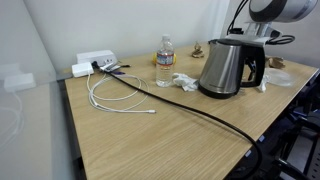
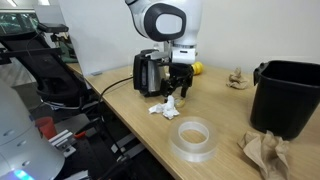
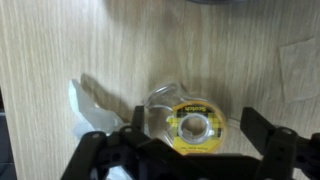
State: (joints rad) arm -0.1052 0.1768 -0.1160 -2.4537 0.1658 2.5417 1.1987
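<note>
The gripper (image 3: pixel 190 138) hangs low over the table (image 3: pixel 60 50) with its jaws spread wide and nothing clamped. A clear tape dispenser (image 3: pixel 186 115) with a yellow roll lies on the wood between the fingers, apart from both. In an exterior view this spot is near the table's edge, just beside the kettle (image 2: pixel 150 70). A big tape roll (image 2: pixel 193 138) lies further along.

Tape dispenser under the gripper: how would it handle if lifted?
Probably light: the tape dispenser is clear plastic. Its smooth curved shell may slip in the open gripper. Lying flat on the table, it seems unlikely to roll.
</note>
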